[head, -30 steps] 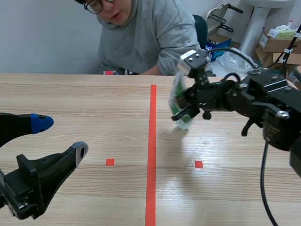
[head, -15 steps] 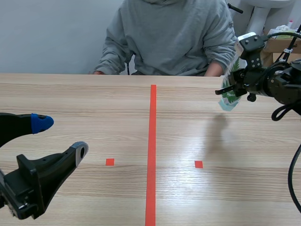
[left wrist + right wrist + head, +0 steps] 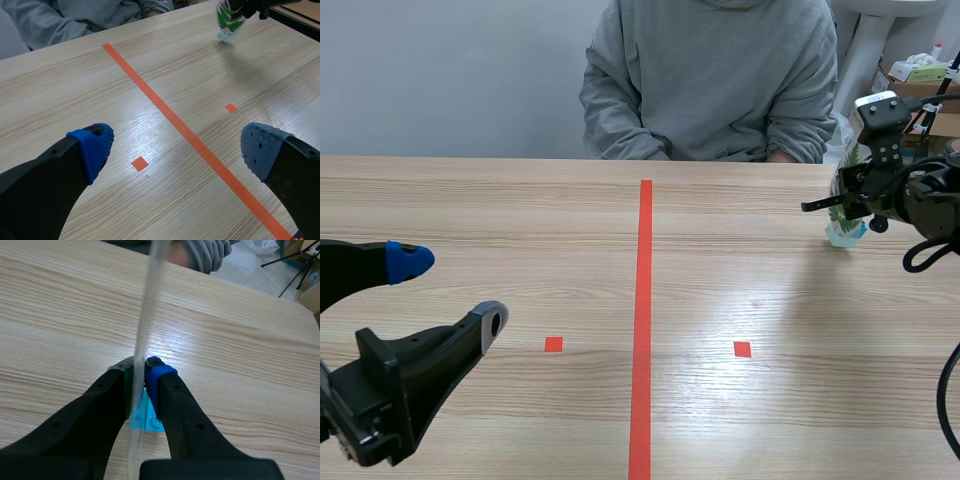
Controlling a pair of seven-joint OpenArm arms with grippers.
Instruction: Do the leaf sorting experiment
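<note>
From my station I see the right gripper [image 3: 840,205] clamped on a transparent plastic leaf card [image 3: 843,230] with a green fern printed on it and a pale blue lower part. In the right wrist view the two fingers press the leaf card [image 3: 146,305] from both sides and it stands upright, edge-on, between the pads. It is low over the far right part of the light wooden table [image 3: 520,210], well to the right of the long orange-red tape line [image 3: 642,330]. I cannot tell if its lower edge touches the wood.

The left gripper [image 3: 450,290] is at the near left, its fingers wide apart with nothing between them. In its own wrist view a small orange-red tape square [image 3: 140,163] lies on the wood between the fingers. A second tape square [image 3: 742,349] lies on the other side of the line.

The table top is pale, with long grain and a soft shine. Across it sits a person in a grey sweatshirt [image 3: 720,80], in front of a plain grey wall [image 3: 440,70]. Behind the right arm stand brown cardboard boxes [image 3: 910,92].
</note>
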